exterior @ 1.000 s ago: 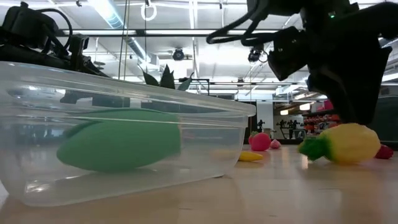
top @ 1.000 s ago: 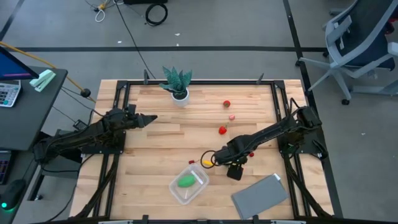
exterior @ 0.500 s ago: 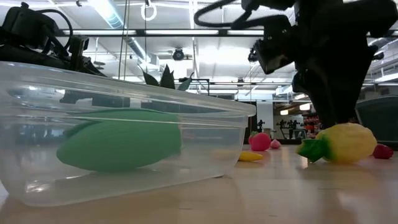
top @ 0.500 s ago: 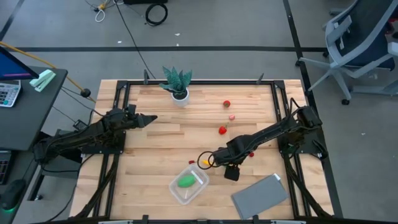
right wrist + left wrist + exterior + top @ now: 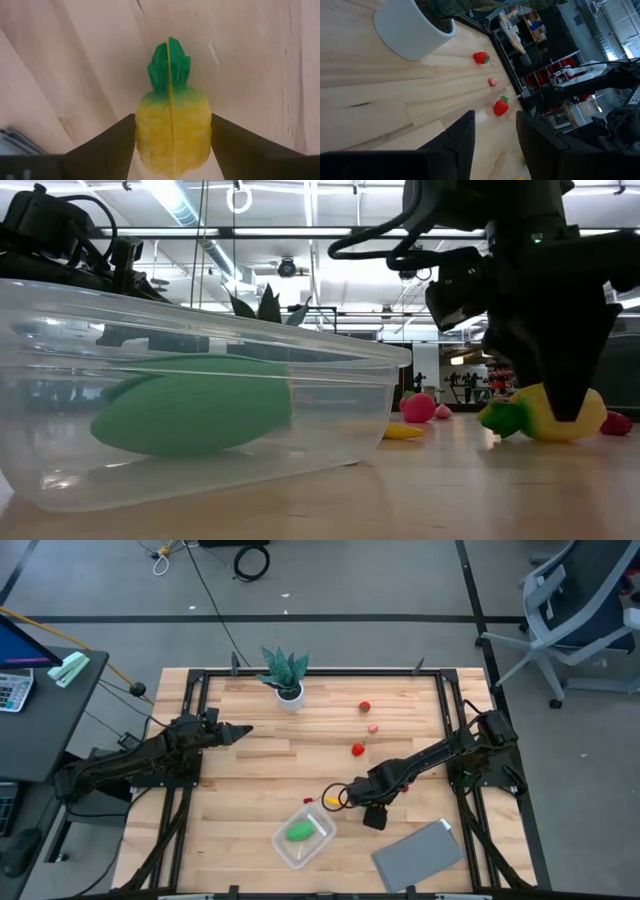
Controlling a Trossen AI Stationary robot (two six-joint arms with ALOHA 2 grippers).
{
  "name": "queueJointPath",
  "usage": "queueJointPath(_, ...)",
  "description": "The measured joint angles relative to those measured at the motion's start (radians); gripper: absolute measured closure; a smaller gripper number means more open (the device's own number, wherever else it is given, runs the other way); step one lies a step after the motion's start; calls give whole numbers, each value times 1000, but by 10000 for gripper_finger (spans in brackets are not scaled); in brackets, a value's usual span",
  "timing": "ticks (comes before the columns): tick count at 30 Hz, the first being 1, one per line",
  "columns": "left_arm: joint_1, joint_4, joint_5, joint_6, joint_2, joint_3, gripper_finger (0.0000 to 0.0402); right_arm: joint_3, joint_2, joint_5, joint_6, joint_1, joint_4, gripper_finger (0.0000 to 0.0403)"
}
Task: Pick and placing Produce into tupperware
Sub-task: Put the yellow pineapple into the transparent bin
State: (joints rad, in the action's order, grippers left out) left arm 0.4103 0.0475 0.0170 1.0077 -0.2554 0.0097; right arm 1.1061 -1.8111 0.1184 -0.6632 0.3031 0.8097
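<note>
The toy pineapple point(image 5: 172, 112) lies on the wooden table point(image 5: 250, 780), yellow body with green crown, just beside the tupperware point(image 5: 303, 832). The right gripper point(image 5: 172, 150) is lowered over it; its two fingers point(image 5: 107, 145) stand spread, one on each side of the yellow body, close against its flanks. The tupperware is a clear box near the table's front edge and holds one green item point(image 5: 195, 412). Two strawberries point(image 5: 357, 748) and a small pink piece point(image 5: 372, 727) lie farther back, well apart from the box. The left gripper point(image 5: 492, 137) hovers over the left side of the table near the potted plant point(image 5: 285, 675), fingers parted and holding nothing.
</note>
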Motion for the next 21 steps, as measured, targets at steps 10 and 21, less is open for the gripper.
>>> queueJointPath(10,0,0,0,1,0,0,255,89,-1,46,-112,0,-97,208)
queueJointPath(21,0,-1,0,2,0,0,263,416,0,-71,47,-10,-292,204)
